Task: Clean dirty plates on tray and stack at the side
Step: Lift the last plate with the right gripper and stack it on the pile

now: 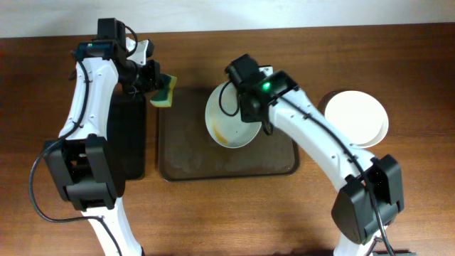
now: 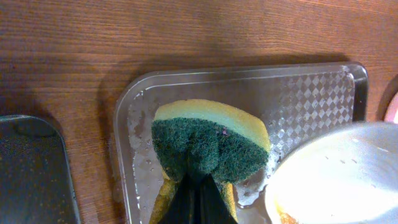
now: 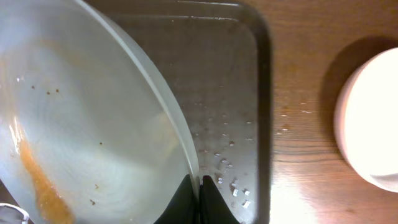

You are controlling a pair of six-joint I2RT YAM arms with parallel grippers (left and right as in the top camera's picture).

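over wooden table (image 1: 213, 213), left jaws pinch sponge (image 1: 164, 91), right jaws pinch tilted dirty plate (image 1: 225, 122) above tray (image 1: 185, 158).

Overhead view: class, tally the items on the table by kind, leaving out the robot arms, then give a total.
Plates: 3 – dirty plate, stack of two
Trays: 2 – brown tray, black tray
Sponge: 1
Total: 6

plate (image 1: 231, 122) over tray (image 1: 186, 162), plate stack (image 1: 357, 116) right
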